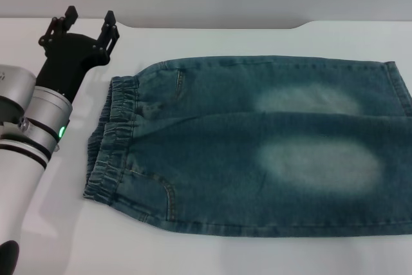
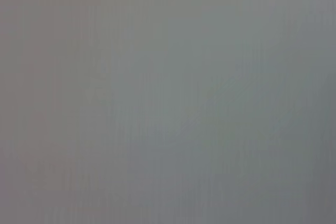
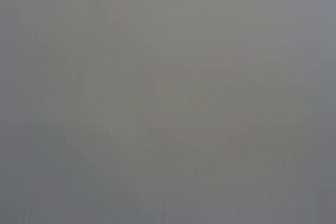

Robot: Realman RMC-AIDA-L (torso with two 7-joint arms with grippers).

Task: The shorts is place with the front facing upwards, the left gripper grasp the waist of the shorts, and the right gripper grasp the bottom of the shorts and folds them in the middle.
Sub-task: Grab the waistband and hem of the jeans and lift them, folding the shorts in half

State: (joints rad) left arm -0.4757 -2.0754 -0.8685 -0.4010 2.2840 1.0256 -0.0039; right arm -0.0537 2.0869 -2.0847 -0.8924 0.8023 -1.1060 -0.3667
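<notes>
Lying flat across the white table [image 1: 193, 252], the shorts [image 1: 257, 152] look soft, limp, fairly weighty denim; best hold is the waist of the shorts [image 1: 111, 140], near the left gripper [image 1: 87, 24], fingers apart, empty; right gripper unseen

Shorts [image 1: 257, 152]: denim cloth, matt, woven texture, two pale faded patches, orange-brown stitching. Waist of the shorts [image 1: 112, 136]: same denim, puckered and gathered, darker. Bottom of the shorts [image 1: 402, 88]: flat hem, stitched. Left hand [image 1: 87, 22]: black, matt, looks like plastic; arm behind it silver-white, smooth, slight sheen, black bands. Worktop [image 1: 212, 256]: white, smooth, matt. Both wrist views: plain grey, no surface readable.
</notes>
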